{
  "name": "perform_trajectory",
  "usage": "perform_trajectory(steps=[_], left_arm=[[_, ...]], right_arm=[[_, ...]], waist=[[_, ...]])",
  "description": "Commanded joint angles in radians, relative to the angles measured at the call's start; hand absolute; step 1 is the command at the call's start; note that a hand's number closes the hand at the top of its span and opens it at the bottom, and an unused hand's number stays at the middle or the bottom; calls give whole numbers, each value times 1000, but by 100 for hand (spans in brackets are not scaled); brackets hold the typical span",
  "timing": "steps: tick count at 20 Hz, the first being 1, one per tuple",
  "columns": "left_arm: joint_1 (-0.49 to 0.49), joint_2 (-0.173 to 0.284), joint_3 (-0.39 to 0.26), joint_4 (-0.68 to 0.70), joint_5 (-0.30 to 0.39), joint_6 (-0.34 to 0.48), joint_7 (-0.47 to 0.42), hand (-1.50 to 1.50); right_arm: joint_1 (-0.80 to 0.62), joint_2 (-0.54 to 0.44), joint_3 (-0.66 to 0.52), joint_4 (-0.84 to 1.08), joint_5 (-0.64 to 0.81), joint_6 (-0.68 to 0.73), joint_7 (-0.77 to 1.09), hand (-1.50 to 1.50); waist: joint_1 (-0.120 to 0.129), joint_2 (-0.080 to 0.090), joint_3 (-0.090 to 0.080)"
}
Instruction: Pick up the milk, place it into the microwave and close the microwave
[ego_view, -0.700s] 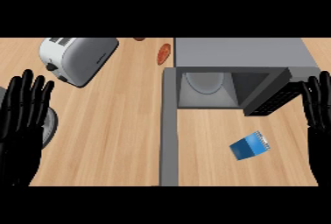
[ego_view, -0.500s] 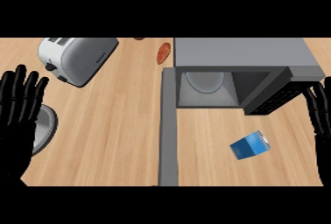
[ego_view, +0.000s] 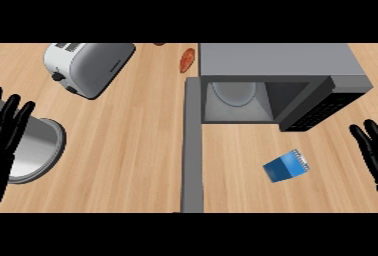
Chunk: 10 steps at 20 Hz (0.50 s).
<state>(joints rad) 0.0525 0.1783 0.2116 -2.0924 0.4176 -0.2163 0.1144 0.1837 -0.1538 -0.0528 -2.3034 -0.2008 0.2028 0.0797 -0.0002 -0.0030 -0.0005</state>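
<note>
Blue milk carton (ego_view: 288, 166) lies flat on the table (ego_view: 133, 150), lower right, below the open microwave (ego_view: 277, 82). Right hand (ego_view: 367, 145) beside it seems released, fingers straight; left hand (ego_view: 11, 135) likewise.

My work surface is a light wooden counter (ego_view: 133, 150); its grain runs far to near. On it, at the far left, a silver toaster (ego_view: 88, 66) lies at an angle; at the near left edge sits a metal cylinder with a round, rimmed base (ego_view: 35, 150), partly cut off by the view; at the far right stands the grey microwave (ego_view: 277, 80); its door (ego_view: 192, 145) is swung open and reaches toward the near edge; the cavity faces me. A blue milk carton (ego_view: 287, 167) lies tilted on the counter, near right, apart from the microwave; a small reddish-brown item (ego_view: 187, 60) lies far centre, just beside the microwave's left wall.
</note>
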Motion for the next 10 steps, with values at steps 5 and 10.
perform_trajectory(steps=[5, 10], left_arm=[[204, 21, 128, -190, 219, -83, 92, -150], [223, 59, 225, -186, 324, -121, 130, -150]], right_arm=[[39, 32, 7, -42, 74, -29, 60, -150], [70, 12, -82, 111, 66, 54, -79, -150]], waist=[[9, 0, 0], [6, 1, 1]])
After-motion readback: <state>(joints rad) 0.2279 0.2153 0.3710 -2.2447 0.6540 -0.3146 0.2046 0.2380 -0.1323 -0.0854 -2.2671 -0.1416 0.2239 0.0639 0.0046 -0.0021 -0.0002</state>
